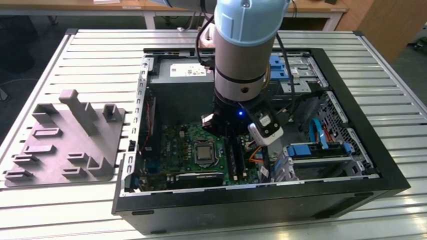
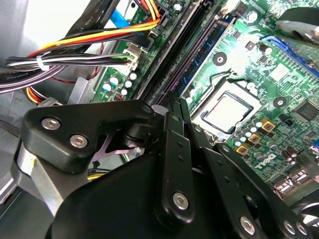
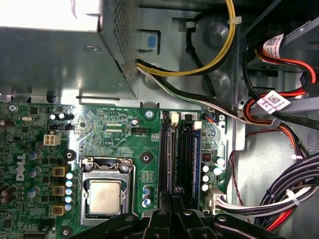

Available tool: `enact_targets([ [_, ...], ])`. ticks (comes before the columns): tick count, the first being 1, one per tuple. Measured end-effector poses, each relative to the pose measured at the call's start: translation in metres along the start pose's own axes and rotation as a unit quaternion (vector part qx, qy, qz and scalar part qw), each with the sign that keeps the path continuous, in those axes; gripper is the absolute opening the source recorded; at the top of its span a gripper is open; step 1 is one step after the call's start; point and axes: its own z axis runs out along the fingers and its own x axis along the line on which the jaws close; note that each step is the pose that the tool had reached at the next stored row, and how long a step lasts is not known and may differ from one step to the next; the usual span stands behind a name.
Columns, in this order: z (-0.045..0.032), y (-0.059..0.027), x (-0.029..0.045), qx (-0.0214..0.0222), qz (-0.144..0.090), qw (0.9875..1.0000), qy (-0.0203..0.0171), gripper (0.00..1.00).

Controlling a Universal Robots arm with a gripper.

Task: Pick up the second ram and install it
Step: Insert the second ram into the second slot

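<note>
Ribbed metal tabletop [image 1: 80, 50] carries your open computer case [image 1: 373, 165], with the grey holder block [image 1: 67, 137] beside it toward the exterior view's left. Your arm [image 1: 243, 45] stands nearly vertical, reaching straight down into the case above the memory slots [image 3: 179, 149], which sit just beside the processor [image 3: 104, 196] on the green board [image 1: 170, 145]. Bundled cables [image 3: 279, 199] run close alongside the slots. Your gripper [image 2: 174, 107] has its fingers [image 2: 172, 144] pressed together over the slots. Ram sticks sit seated in 2 slots; you cannot tell whether either is the second ram.
</note>
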Motion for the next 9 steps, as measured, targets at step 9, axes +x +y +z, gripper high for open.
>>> enact_targets([
  [9, -0.0004, 0.0000, -0.0006, 0.0008, 0.017, 0.9998, -0.0006, 0.12],
])
